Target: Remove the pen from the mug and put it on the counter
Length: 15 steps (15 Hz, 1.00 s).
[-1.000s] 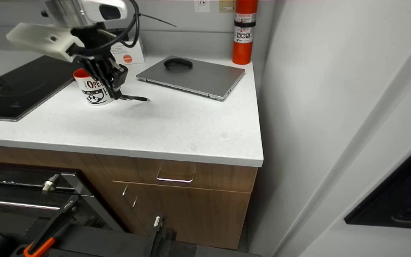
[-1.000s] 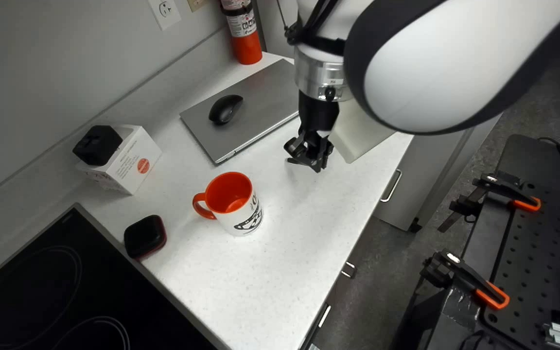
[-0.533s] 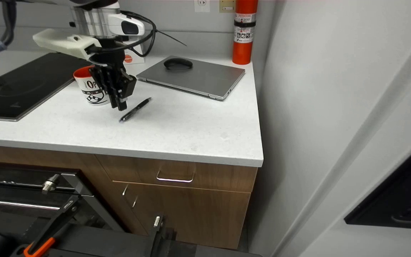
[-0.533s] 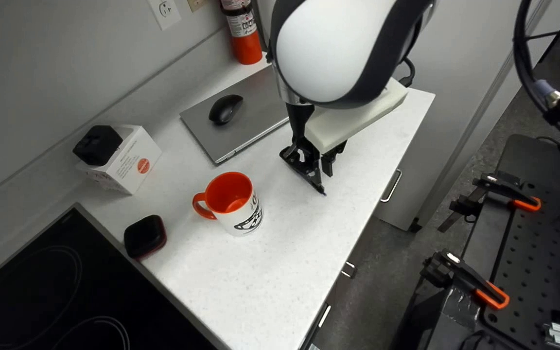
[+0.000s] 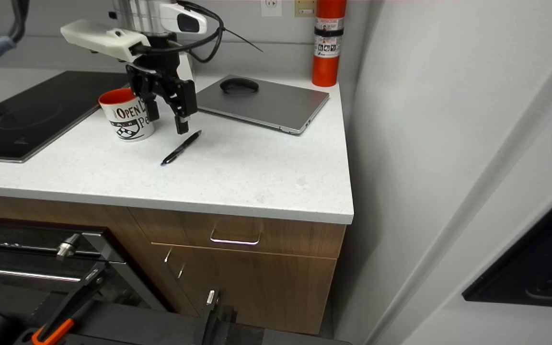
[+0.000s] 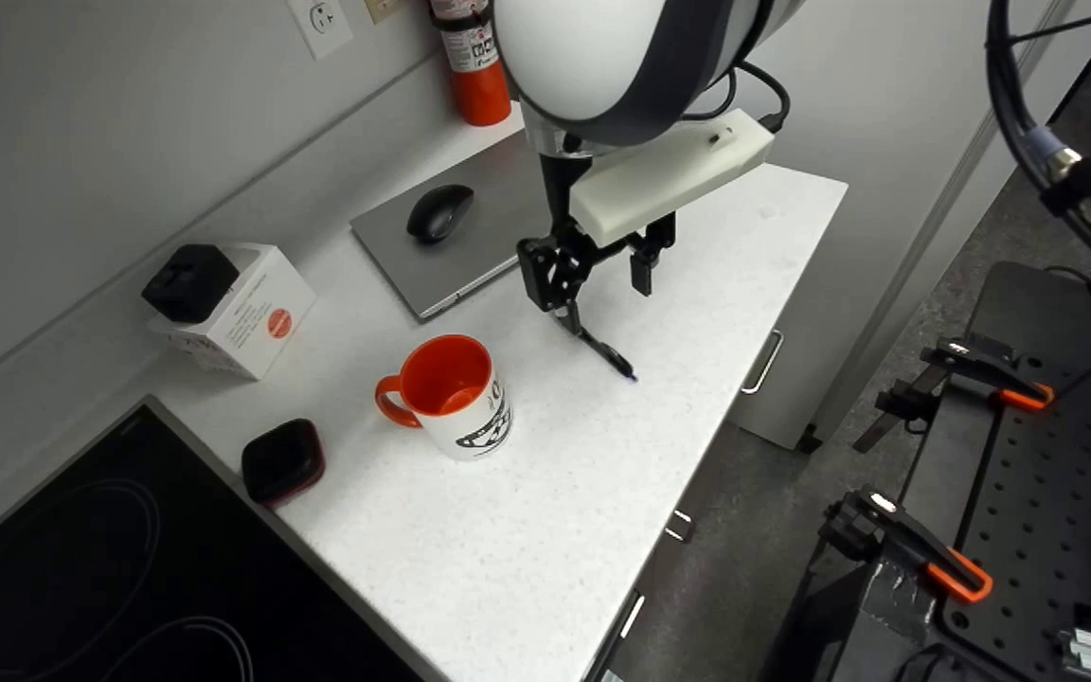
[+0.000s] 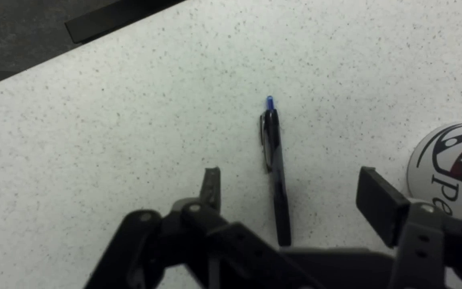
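Observation:
The black pen (image 5: 181, 147) lies flat on the white counter (image 5: 257, 172), its blue tip toward the front edge; in the wrist view the whole pen (image 7: 280, 176) shows. My gripper (image 5: 167, 120) hangs just above the counter with its jaws wide apart. Seen from the wrist, the pen passes through the gap between the fingers (image 7: 381, 200), touching neither. The white mug (image 5: 125, 117) with red-orange inside stands upright beside the gripper, partly behind it. No pen sticks out of the mug (image 6: 484, 431), whose inside shows red.
A grey laptop (image 5: 276, 105) bearing a black mouse (image 5: 239, 85) lies behind. Past the mug are a black cooktop (image 5: 27, 115), a small black case (image 6: 282, 461) and a white box (image 6: 261, 313). A fire extinguisher (image 5: 326, 62) stands at the back; the counter's front edge (image 5: 161, 203) is near.
A second ago my gripper was shut on the pen. It moved toward the counter's front, the pen came to lie on the counter, and the jaws spread as the gripper rose off it.

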Each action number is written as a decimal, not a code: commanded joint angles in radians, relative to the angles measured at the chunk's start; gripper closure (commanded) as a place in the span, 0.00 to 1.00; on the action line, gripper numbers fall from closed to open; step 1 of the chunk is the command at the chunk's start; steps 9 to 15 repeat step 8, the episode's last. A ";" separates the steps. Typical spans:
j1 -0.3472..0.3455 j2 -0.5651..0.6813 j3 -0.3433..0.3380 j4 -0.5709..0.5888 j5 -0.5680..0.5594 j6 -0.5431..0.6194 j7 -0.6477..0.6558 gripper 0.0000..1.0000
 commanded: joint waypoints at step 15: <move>0.016 -0.003 -0.021 0.011 0.041 -0.003 -0.076 0.00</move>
